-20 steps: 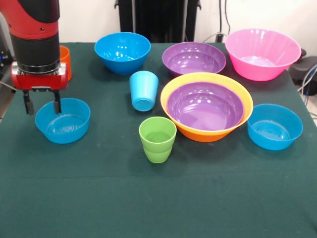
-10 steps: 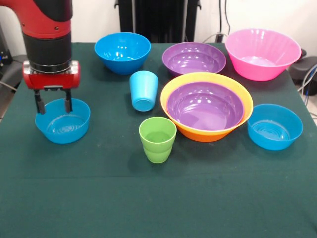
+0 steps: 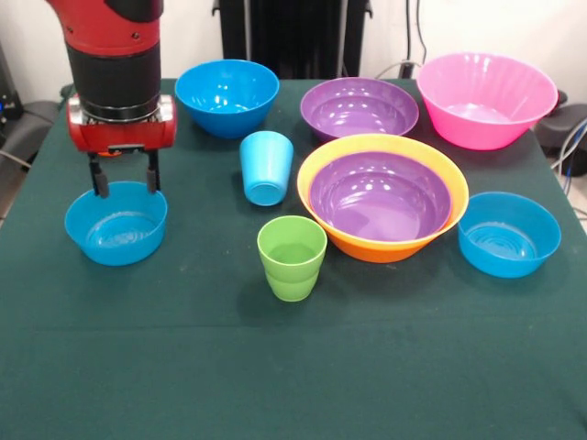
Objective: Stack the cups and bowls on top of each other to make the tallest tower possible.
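My gripper (image 3: 123, 179) is open and empty, just above the far rim of the left blue bowl (image 3: 116, 229). A second blue bowl (image 3: 227, 94) stands at the far side and a third (image 3: 509, 236) at the right. One purple bowl (image 3: 381, 197) sits nested in the orange-yellow bowl (image 3: 367, 246). The other purple bowl (image 3: 359, 108) and the pink bowl (image 3: 486, 99) stand at the far side. The light blue cup (image 3: 267, 167) and the green cup (image 3: 292, 258) stand in the middle. The orange cup is hidden behind my arm. Nothing else is stacked.
The green cloth table (image 3: 275, 367) reaches to the near edge. Black equipment (image 3: 293, 37) stands behind the table's far edge, and cables (image 3: 573, 137) hang at the right side.
My gripper has moved right and upward in the picture, from the left blue bowl's left rim to above its far rim. My arm now hides the orange cup. No object has moved.
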